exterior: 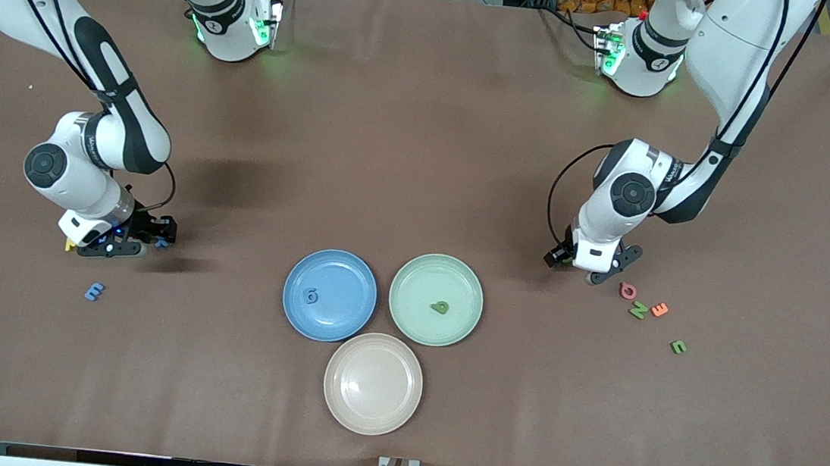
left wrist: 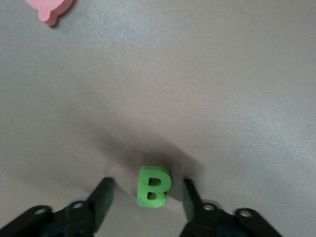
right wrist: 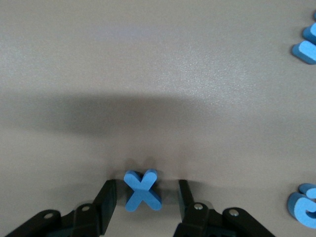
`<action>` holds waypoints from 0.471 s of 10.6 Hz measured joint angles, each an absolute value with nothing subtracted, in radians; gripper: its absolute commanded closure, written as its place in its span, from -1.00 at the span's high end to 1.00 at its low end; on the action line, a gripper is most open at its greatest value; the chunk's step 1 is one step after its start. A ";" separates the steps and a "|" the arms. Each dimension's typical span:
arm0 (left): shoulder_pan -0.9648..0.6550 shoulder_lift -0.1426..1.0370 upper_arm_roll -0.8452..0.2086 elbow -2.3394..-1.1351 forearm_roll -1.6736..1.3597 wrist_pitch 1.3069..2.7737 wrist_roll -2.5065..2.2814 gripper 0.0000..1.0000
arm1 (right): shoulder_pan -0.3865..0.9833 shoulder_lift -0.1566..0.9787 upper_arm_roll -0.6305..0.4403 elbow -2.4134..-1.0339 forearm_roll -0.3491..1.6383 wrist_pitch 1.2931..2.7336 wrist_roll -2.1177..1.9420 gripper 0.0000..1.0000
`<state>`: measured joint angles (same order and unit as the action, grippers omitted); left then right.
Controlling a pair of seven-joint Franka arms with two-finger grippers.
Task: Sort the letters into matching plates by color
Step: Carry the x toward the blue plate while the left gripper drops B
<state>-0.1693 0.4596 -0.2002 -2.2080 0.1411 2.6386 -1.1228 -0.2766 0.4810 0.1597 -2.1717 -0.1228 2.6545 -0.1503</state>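
Note:
My right gripper [exterior: 144, 240] [right wrist: 146, 187] is down at the table toward the right arm's end, open. A blue X letter [right wrist: 142, 190] lies between its fingers [right wrist: 106, 197] with a small gap on each side. My left gripper [exterior: 608, 267] [left wrist: 147, 187] is down toward the left arm's end, open around a green B letter [left wrist: 154, 186], which touches neither finger. The blue plate [exterior: 350, 276] holds one blue letter [exterior: 310, 297]. The pale green plate [exterior: 456, 279] beside it holds one green letter [exterior: 440, 308].
A beige plate [exterior: 373, 383] lies nearer the camera than the other two plates. A blue E [exterior: 95, 292] and a yellow piece [exterior: 69, 245] lie by the right gripper. Pink [exterior: 628, 291], orange [exterior: 659, 309] and two green letters [exterior: 637, 310] [exterior: 678, 347] lie by the left gripper.

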 measured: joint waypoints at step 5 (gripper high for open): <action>-0.169 0.458 -0.203 -2.184 0.141 2.641 -1.144 -1.00 | -0.277 0.478 0.157 -2.171 -0.125 2.668 -0.150 -0.64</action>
<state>-0.1694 0.4578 -0.2033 -2.1843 0.1411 2.6414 -1.1442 -0.2767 0.4782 0.1570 -2.1714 -0.1254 2.6678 -0.1503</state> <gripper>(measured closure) 0.727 0.674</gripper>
